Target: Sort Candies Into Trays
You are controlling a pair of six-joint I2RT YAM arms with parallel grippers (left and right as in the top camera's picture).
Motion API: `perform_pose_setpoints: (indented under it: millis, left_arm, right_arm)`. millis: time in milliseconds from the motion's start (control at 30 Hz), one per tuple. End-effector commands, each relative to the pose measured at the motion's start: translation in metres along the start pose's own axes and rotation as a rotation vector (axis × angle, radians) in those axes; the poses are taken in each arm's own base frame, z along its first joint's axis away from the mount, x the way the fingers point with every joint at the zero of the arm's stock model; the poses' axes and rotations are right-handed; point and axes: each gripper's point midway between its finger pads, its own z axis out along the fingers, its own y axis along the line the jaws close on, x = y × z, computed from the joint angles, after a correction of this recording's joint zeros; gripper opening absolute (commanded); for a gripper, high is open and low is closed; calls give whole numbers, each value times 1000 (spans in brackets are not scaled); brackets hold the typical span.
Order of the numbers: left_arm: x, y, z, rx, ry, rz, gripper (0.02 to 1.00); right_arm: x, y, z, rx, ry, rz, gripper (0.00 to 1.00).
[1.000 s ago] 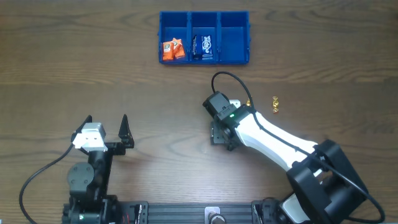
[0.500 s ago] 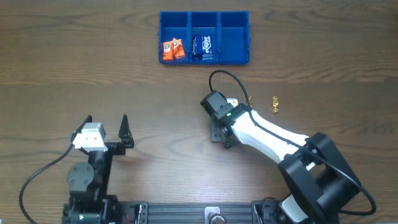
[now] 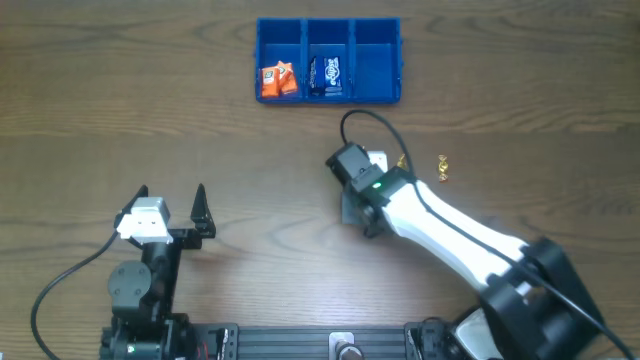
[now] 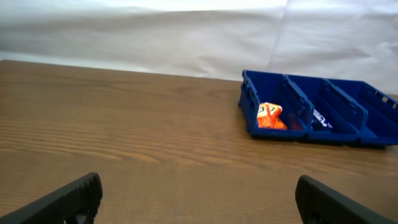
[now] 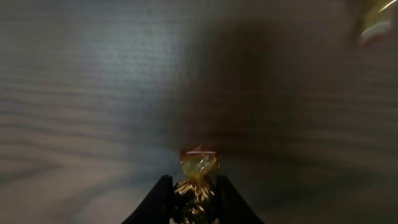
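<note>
Right gripper point(image 5: 196, 190) is low over the table point(image 3: 120, 110), well short of the tray point(image 3: 328, 24), and its own wrist view gives the detail: the two fingers are pinched together on a gold candy point(image 5: 198, 167), the wrapper's crumpled top poking out past the fingertips. From above, the arm's wrist covers that candy completely. What the top view offers instead is two more gold candies point(image 3: 443, 166) lying loose on the wood, off to the right of the arm. A blurred pale-gold shape point(image 5: 375, 22) sits at the corner of the right wrist view; hard to tell what it is.

Over to the left gripper point(image 3: 172, 192): parked near its base, fingers spread wide apart, nothing between them. Its wrist view looks across the table at the tray from the side, so the orange candies point(image 4: 269, 117) show up against the wall of the nearest compartment, with just a sliver of the blue candy point(image 4: 321, 119) in the next one along.

The count: one blue tray with three compartments. Orange wrappers in the left compartment, two as far as I can tell. A blue-wrapped candy in the middle one. Three gold candies, one clamped, two on the table. There is print on the orange and blue wrappers, too small to read.
</note>
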Motion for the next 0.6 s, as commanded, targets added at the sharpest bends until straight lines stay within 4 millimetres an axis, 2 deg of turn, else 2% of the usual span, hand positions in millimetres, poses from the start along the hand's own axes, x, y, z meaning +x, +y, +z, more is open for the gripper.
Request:
perform_pose_setpoints:
  millis: [33,133,200,233,333,400,467,600]
  left_arm:
    - [17,1,2,0,45,13,996]
    - [17,1,2,0,45,13,998]
    - [17,1,2,0,45,13,998]
    - [17,1,2,0,45,13,998]
    - [17,1,2,0,45,13,998]
    - [17,1,2,0,45,13,998]
    - [17,1,2,0,45,13,998]
    - [17,1,2,0,45,13,998]
  right_arm:
    - [-114,-13,-110,6,-287,34,141]
    - [-182,-22,-148,19,-372,25,141]
    - [-225,-20,-161,25,-419,3,143]
    - [-247,-18,-161,30,-437,-6,145]
    - [-282,-20,-148,40,-453,10,145]
    - [-303,-27,-124,48,-438,36,145]
    - [-311,-30,-103,32,-419,46,145]
    - [-314,-30,-68,18,-373,48,145]
